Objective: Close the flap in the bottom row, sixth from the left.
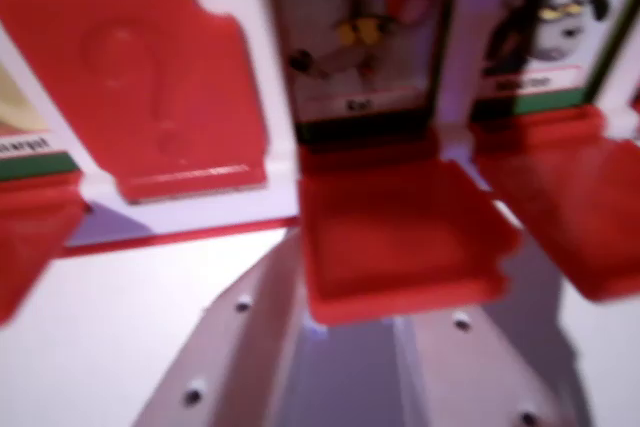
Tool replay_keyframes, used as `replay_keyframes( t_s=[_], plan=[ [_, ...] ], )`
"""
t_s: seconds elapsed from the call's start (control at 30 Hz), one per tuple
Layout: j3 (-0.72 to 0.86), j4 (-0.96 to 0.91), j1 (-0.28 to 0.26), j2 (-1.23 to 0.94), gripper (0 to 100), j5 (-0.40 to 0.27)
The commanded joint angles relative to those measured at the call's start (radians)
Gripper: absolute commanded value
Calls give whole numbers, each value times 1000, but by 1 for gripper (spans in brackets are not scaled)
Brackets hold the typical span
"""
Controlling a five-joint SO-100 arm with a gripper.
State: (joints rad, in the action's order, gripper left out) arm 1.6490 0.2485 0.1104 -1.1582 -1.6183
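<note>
Flap point(400, 237) lies open at centre, hinged at twelve o'clock beneath its picture card point(362, 37); light, stiff plastic, best nudged under its six o'clock edge. Gripper point(385, 372) sits below; its opening cannot be told.

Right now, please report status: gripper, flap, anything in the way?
Gripper at the open flap, jaw state unclear. Flap folded down, card showing. Closed flap on the wrist view's left. Nothing in the way seen.

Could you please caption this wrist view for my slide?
Blurred white gripper reaches under an open red plastic flap, beside one shut red flap.
</note>
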Motion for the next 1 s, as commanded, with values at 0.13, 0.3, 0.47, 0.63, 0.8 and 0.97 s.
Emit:
replay_keyframes(
  t_s=[0.13, 0.3, 0.47, 0.63, 0.8, 0.97],
  plan=[
    [-178, -31, -17, -25, 0, 31],
    [-195, -32, -5, -6, 0, 29],
    [-181, -34, 6, -5, 0, 29],
    [-189, -20, 6, -21, 0, 41],
    [-216, 57, -2, -94, 0, 51],
    [-276, 202, -2, -198, 0, 17]
  ],
)
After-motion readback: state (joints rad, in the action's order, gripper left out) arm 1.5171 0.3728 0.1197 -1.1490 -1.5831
